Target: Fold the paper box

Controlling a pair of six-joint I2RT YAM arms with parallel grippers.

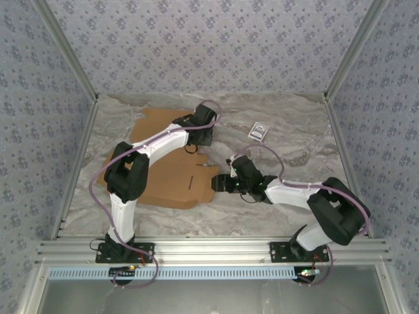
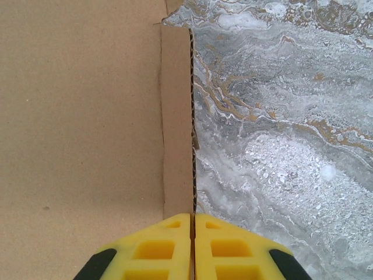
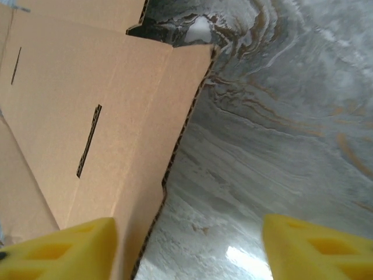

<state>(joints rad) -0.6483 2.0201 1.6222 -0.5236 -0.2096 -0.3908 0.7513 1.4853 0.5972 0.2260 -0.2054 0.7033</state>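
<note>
The paper box (image 1: 167,176) is laid on the left half of the grey-white marbled desk (image 1: 301,124), which is enclosed by walls (image 1: 209,46) papered in a blue floral print. The left gripper (image 2: 193,224) is clamped on a far right flap edge; the right gripper (image 3: 187,233) is held apart around the near right edge

paper box (image 1: 171,181) left on table (image 1: 298,154), card (image 1: 258,131) right

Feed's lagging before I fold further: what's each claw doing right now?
Left claw: closed, pinching the paper box by its upright flap edge.
Right claw: open, straddling a flap edge, gripping nothing yet.
</note>
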